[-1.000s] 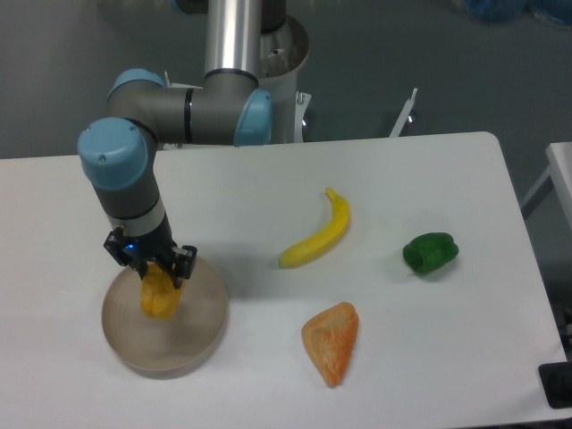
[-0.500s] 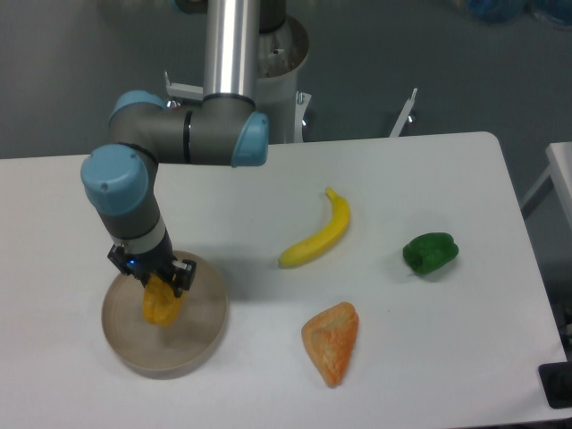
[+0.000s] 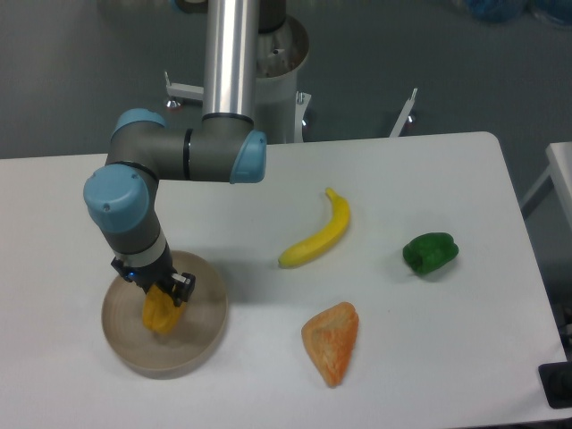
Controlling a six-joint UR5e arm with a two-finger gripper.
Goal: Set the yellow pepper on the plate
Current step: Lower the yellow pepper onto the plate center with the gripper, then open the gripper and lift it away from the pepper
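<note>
The yellow pepper (image 3: 161, 311) is over the middle of the round tan plate (image 3: 201, 335) at the front left of the table, low and close to its surface. My gripper (image 3: 159, 293) comes down from above and is shut on the pepper's upper part. The dark fingers hide the pepper's stem. I cannot tell whether the pepper touches the plate.
A yellow banana (image 3: 318, 232) lies mid-table. An orange wedge-shaped piece (image 3: 332, 340) sits near the front edge, and a green pepper (image 3: 430, 252) is to the right. The arm's base column (image 3: 234, 54) stands at the back.
The gripper has lowered with the yellow pepper further toward the plate's surface and shifted slightly right. The other objects have not moved.
</note>
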